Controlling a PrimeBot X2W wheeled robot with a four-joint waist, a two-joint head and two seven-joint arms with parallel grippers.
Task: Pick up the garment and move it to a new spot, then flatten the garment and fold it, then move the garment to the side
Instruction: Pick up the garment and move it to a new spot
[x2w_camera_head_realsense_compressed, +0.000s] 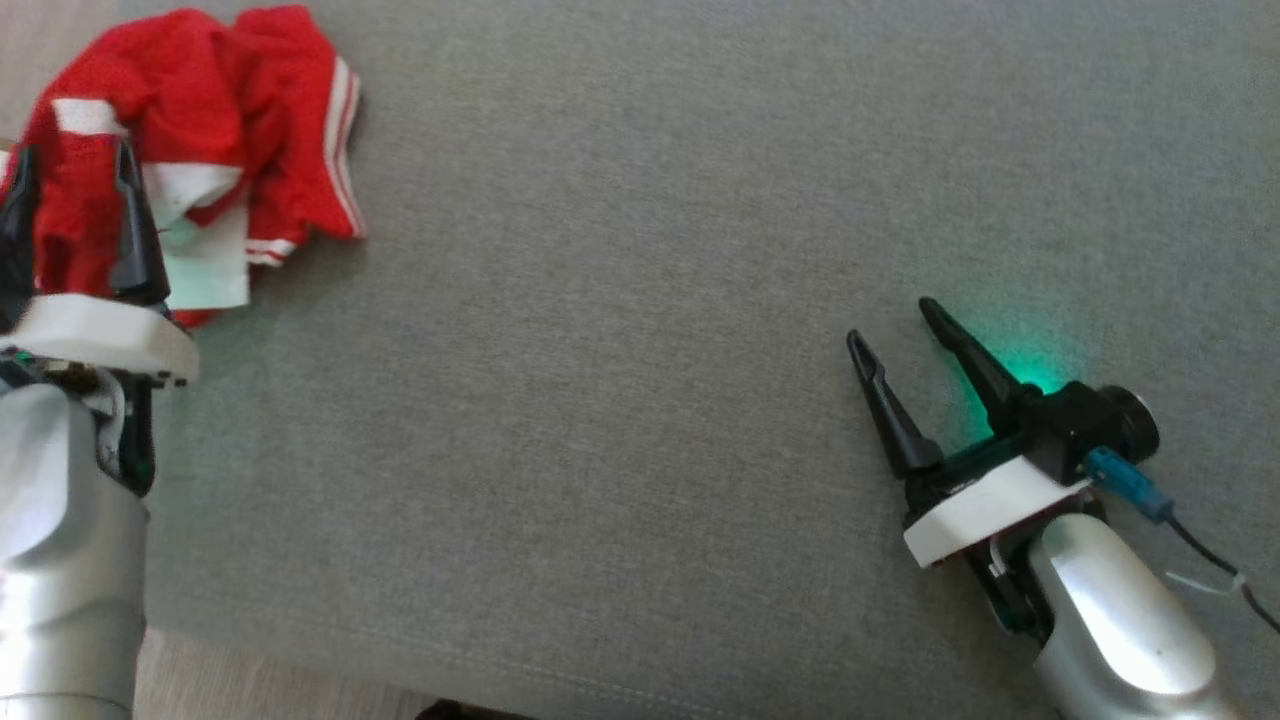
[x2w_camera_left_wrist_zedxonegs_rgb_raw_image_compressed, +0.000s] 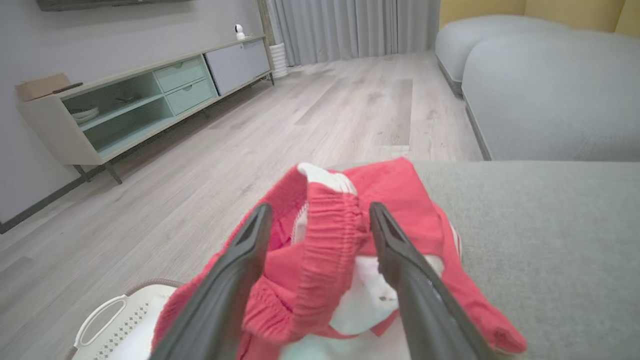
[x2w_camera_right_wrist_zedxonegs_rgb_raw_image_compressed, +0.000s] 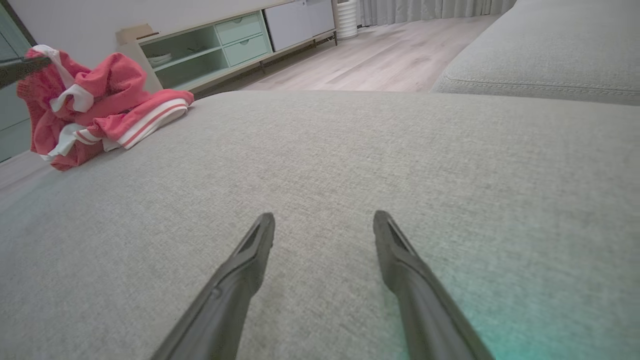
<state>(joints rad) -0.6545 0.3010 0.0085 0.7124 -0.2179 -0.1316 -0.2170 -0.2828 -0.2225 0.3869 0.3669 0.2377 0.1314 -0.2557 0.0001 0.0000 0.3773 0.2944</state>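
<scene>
The left gripper (x2w_camera_left_wrist_zedxonegs_rgb_raw_image_compressed: 320, 210) is nearest to the work. Its two fingers stand spread wide, and a ridge of the elastic waistband rises between them, but nothing is pinched yet. The right gripper (x2w_camera_head_realsense_compressed: 893, 322) is also spread and empty. It hovers low over the bare grey cushion (x2w_camera_head_realsense_compressed: 640, 350), well apart from the cloth, with a green glow on the fabric beside it.

The garment (x2w_camera_head_realsense_compressed: 240, 110), red with white stripes, lies crumpled in a heap at the far left corner of the cushion, close to its edge. The step in hand seems to be the first pick-up.

Several things could go wrong from here. If the fingers close on the waistband ridge alone, the garment would probably hang twisted, and the later flattening becomes harder. If the gripper pushes forward before it closes, the heap may slide over the edge, because little cushion seems to remain behind it. In the left wrist view a white basket (x2w_camera_left_wrist_zedxonegs_rgb_raw_image_compressed: 115, 315) stands below that edge, and beyond it the wooden floor (x2w_camera_left_wrist_zedxonegs_rgb_raw_image_compressed: 300, 125) runs to a low cabinet (x2w_camera_left_wrist_zedxonegs_rgb_raw_image_compressed: 125, 100). A dropped garment would land there, probably out of easy reach. A too deep approach could also catch the cushion fabric.
</scene>
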